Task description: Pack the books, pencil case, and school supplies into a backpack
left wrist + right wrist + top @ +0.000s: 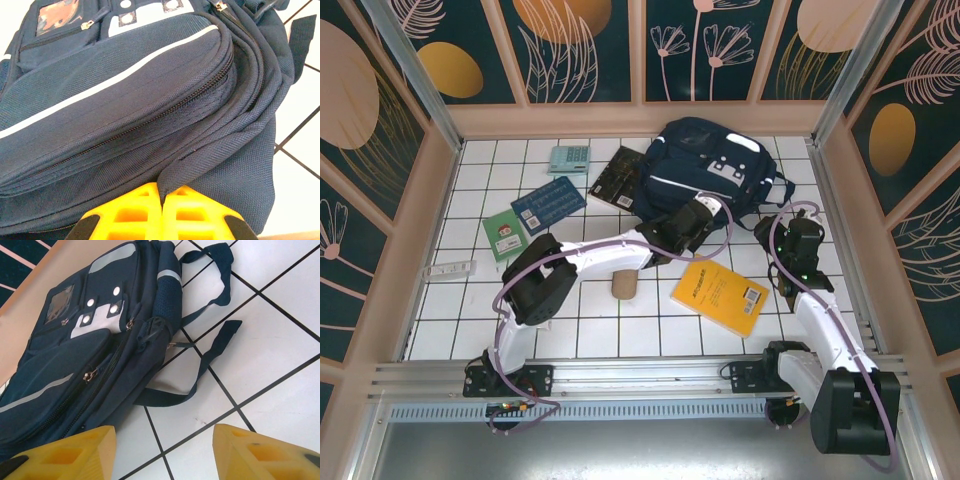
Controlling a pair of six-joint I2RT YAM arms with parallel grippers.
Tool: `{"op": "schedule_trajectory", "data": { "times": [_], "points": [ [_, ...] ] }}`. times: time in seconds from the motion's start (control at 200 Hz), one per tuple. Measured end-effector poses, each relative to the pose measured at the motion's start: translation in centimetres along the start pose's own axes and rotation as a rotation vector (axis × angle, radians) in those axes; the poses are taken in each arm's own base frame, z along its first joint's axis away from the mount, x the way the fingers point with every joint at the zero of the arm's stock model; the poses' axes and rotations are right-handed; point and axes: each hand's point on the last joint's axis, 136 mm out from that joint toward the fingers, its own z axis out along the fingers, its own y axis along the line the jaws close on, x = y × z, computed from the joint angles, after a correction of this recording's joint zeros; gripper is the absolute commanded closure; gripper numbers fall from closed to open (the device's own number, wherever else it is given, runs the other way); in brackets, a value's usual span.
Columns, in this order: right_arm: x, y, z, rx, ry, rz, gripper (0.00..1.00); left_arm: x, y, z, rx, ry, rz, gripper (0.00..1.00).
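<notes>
Backpack (715, 170): navy, upper centre of the overhead frame, lying on the tiled bench (600, 335). White stripes and silver studs on its front.
Left claw (161, 194): closed, yellow fingers pinching a fold of backpack fabric at the bottom edge of its wrist view.
Right claw (164, 440): open, nothing between the fingers, bare tile beneath. The backpack is at upper left of its view.
Writing: yellow book (720, 296), lower centre-right, carries dark print and a white label. Blue book (548, 205) and green book (505, 233), at left, are printed too. All too small to read.
Hidden: pencil case (624, 284), at centre, is partly under the left arm (590, 255).
</notes>
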Motion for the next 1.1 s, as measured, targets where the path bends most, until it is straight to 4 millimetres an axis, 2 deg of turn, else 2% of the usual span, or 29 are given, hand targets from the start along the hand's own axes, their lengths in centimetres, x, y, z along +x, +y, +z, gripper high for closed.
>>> {"op": "schedule_trajectory", "data": {
  "times": [0.035, 0.1, 0.29, 0.49, 0.616, 0.736, 1.101],
  "points": [
    [0.1, 0.1, 0.0, -0.005, 0.004, -0.002, 0.55, -0.1, 0.2, -0.1, -0.001, 0.003, -0.006, 1.00],
    [0.2, 0.2, 0.2, -0.011, 0.010, -0.001, 0.56, -0.1, 0.6, -0.2, -0.006, 0.010, -0.016, 1.00],
    [0.5, 1.2, 1.2, -0.084, 0.034, -0.005, 0.45, -1.4, 2.9, -1.5, -0.031, 0.003, -0.063, 1.00],
    [2.0, 2.2, 2.1, -0.208, 0.038, -0.035, 0.44, -3.6, 6.2, -2.8, -0.080, -0.025, -0.125, 1.00],
    [2.4, 2.7, 2.7, -0.251, 0.048, -0.070, 0.50, -4.2, 7.8, -3.3, -0.099, -0.040, -0.155, 1.00],
    [2.6, 2.7, 3.7, -0.259, 0.075, -0.084, 0.56, -4.6, 8.5, -3.6, -0.107, -0.048, -0.166, 1.00],
    [0.2, 1.6, 5.8, -0.310, 0.076, -0.012, 0.55, -4.0, 9.3, -3.8, -0.116, -0.039, -0.171, 1.00]
  ]
}}
